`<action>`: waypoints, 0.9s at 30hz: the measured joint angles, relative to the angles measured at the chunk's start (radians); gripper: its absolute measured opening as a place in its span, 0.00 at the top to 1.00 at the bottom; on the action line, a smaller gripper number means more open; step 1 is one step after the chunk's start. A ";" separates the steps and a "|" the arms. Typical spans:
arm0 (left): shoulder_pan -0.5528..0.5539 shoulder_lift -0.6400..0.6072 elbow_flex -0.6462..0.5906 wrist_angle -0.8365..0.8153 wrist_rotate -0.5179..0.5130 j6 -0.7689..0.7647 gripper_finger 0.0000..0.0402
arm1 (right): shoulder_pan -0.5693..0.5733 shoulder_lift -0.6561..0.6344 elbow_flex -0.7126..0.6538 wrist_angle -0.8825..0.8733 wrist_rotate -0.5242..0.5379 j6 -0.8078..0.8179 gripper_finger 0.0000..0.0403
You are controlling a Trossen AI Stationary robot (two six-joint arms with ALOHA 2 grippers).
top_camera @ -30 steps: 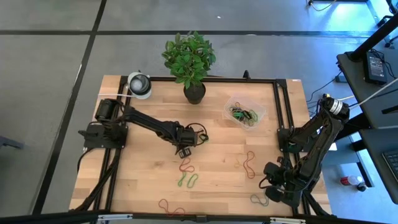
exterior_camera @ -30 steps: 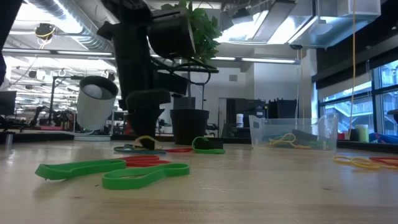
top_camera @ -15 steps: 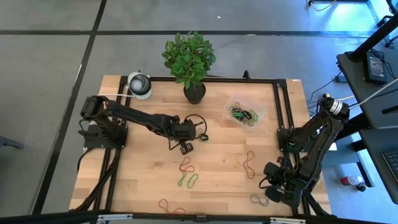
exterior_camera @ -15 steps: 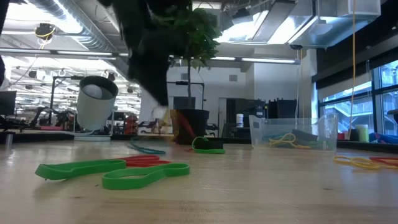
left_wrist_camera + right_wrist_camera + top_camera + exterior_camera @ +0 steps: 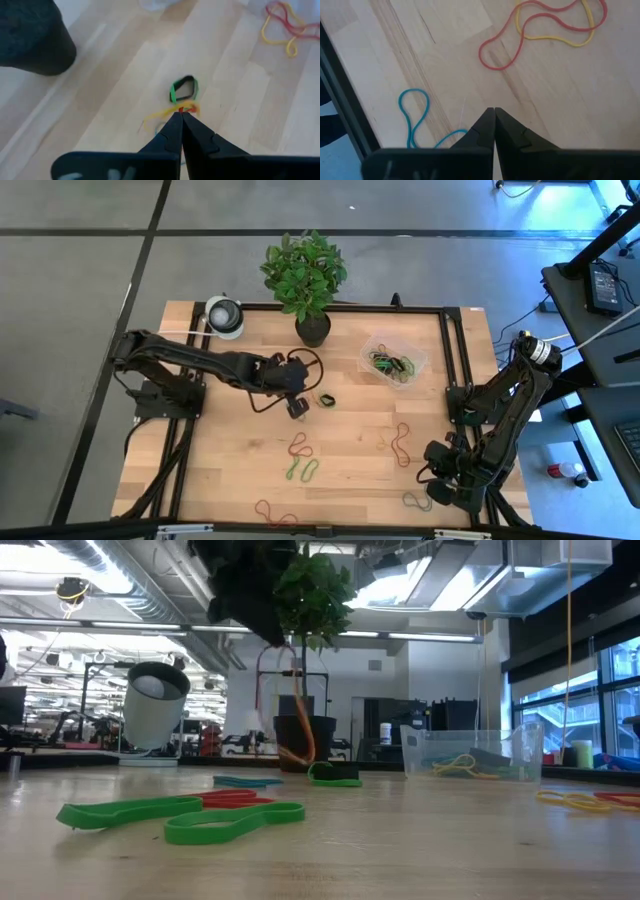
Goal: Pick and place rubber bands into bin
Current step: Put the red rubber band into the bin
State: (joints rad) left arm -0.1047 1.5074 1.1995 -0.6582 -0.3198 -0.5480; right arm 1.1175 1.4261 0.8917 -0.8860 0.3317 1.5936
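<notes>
Left end effector [image 5: 297, 406] was clamped on a band [image 5: 186, 107], lifted; bin [image 5: 392, 362] lay toward 2 o'clock, nearer the right arm. Right end effector [image 5: 494, 116] was closed, idle.

my left gripper [image 5: 180, 116] pinches a blurred red and yellow rubber band [image 5: 172, 110]; how far it trails i can't tell. my arm hides part of the plant in the low view. the blue band [image 5: 418, 120] runs behind my right gripper's fingers [image 5: 482, 131].
</notes>
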 joint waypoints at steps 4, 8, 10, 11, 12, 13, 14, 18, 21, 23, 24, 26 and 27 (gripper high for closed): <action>0.000 -0.033 0.000 0.014 -0.013 -0.011 1.00 | 0.000 0.000 0.000 0.000 0.000 0.000 0.97; 0.001 -0.050 0.000 0.072 0.094 0.009 1.00 | 0.000 0.000 0.000 -0.001 0.000 0.000 0.97; 0.002 -0.052 0.000 0.070 0.181 0.049 1.00 | 0.000 0.000 0.000 -0.001 0.000 0.000 0.97; 0.003 -0.052 0.000 0.037 0.164 0.045 1.00 | 0.000 0.000 0.000 -0.001 0.000 0.000 0.97; 0.005 -0.052 0.000 -0.016 0.108 0.005 1.00 | 0.000 0.000 0.000 -0.002 0.000 0.000 0.97; 0.007 -0.052 0.000 -0.076 0.042 -0.066 1.00 | 0.000 0.000 0.000 -0.001 0.000 0.000 0.97; 0.012 -0.052 -0.001 -0.122 0.015 -0.137 1.00 | 0.000 0.000 0.000 -0.001 0.000 0.000 0.97; 0.018 -0.036 -0.001 -0.125 0.204 -0.087 1.00 | 0.000 0.000 0.000 -0.002 0.000 0.000 0.97; 0.010 -0.030 -0.002 -0.216 0.141 -0.184 1.00 | 0.000 0.000 0.000 -0.002 0.000 0.000 0.97; 0.015 -0.019 -0.002 -0.148 0.220 -0.146 1.00 | 0.000 0.000 0.000 0.000 0.000 0.000 0.97; 0.009 -0.014 -0.001 -0.130 0.244 -0.097 1.00 | -0.002 0.000 0.000 0.001 0.000 0.000 0.97; -0.006 -0.008 0.000 -0.192 0.187 -0.110 1.00 | -0.002 0.000 0.000 -0.001 0.000 0.000 0.97; -0.009 -0.007 -0.004 -0.215 0.159 -0.165 1.00 | -0.002 0.000 0.000 -0.002 0.000 0.000 0.97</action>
State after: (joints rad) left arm -0.1139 1.5001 1.1956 -0.8731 -0.1606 -0.7132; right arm 1.1152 1.4261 0.8921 -0.8879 0.3317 1.5936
